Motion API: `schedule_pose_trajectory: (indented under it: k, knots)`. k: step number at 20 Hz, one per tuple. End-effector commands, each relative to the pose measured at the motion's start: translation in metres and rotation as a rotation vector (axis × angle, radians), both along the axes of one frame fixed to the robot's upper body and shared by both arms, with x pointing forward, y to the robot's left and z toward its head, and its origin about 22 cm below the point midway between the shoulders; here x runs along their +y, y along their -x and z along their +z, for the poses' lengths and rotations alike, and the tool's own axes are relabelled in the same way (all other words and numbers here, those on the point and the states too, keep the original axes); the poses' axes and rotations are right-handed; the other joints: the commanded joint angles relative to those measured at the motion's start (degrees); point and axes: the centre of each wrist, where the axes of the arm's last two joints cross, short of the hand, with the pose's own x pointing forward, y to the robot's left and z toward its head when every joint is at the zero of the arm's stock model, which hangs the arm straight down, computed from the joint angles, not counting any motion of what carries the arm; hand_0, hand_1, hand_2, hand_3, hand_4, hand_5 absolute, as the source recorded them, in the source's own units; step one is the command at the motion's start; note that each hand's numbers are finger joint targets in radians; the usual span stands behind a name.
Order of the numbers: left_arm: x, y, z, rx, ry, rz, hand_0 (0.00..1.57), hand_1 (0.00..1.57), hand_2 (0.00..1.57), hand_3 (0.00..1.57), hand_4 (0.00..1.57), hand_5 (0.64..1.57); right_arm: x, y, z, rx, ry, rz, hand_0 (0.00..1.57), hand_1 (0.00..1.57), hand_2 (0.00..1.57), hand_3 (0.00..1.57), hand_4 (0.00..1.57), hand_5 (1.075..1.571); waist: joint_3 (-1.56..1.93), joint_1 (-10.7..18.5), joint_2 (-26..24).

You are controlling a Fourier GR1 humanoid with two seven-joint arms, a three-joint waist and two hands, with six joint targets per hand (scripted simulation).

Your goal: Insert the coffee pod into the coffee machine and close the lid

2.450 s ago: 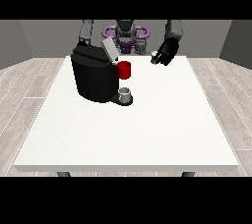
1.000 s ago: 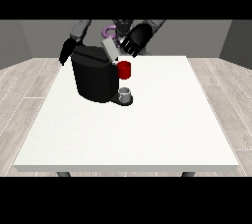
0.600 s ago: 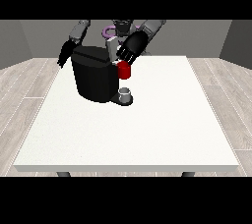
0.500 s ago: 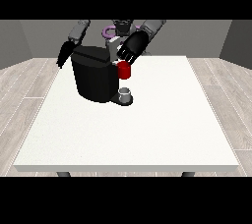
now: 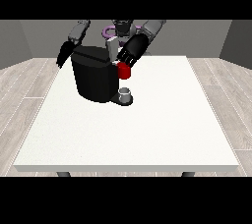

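The hand at the view's left (image 5: 64,55) hangs off the far left corner of the white table (image 5: 147,134), just beside the upper left side of the black coffee machine (image 5: 93,73). Its arm slopes down from the robot's shoulder and the fingers point downward, straight rather than curled; they hold nothing, and whether they touch the machine's side I cannot tell.

The machine stands on the left part of the table, about midway between the far and near edges. Low at its front, on the base, sits a small grey thing (image 5: 125,93), perhaps a cup; I cannot tell it for the pod.

The hand at the view's right (image 5: 132,51) reaches in from the far edge, its arm slanting down toward the machine's top right. Its fingertips are at the machine's lid, directly above a red thing at the machine (image 5: 124,71). Whether these fingers are curled on anything I cannot tell. The coffee pod itself does not plainly show.
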Motion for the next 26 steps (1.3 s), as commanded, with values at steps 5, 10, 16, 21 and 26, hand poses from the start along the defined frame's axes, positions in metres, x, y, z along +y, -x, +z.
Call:
schedule_pose_trajectory:
  k: [5, 10, 16, 21, 26]
  knots:
    - [0.001, 0.0, 0.015, -0.057, 0.01, -0.015, 1.23, 1.23, 1.26, 1.2, 0.41, 1.571, 0.003, -0.004, 0.007, -0.017, 0.003, -0.014, 0.0, 0.0, 0.0, 0.0, 0.1, 1.571, 0.0, 0.2, 1.5]
    - [-0.012, 0.0, 0.021, -0.073, 0.003, -0.014, 1.21, 1.21, 1.24, 1.2, 0.35, 1.571, -0.005, -0.006, 0.001, 0.004, 0.003, -0.028, 0.0, 0.0, 0.0, 0.0, 0.0, 1.571, 0.01, 0.4, 1.0]
    - [-0.024, 0.0, 0.014, -0.123, -0.027, -0.012, 1.24, 1.24, 1.26, 1.2, 0.29, 1.571, 0.0, -0.008, 0.0, -0.009, -0.022, -0.035, 0.0, 0.0, 0.0, 0.0, 0.0, 1.571, 0.02, 0.8, 1.7]
    - [0.0, 0.0, -0.005, -0.126, -0.13, 0.014, 1.21, 1.21, 1.22, 1.1, 0.0, 1.571, -0.006, 0.003, -0.004, 0.002, -0.003, -0.002, 0.0, 0.0, 0.0, 0.0, 0.0, 1.571, 0.01, -1.6, 0.6]
    - [-0.005, 0.0, 0.016, -0.146, -0.147, 0.012, 1.17, 1.17, 1.17, 1.02, 0.0, 1.571, -0.015, -0.011, 0.01, -0.011, -0.006, -0.008, 0.0, 0.0, 0.0, 0.0, 0.0, 1.571, 0.02, -0.7, 2.6]
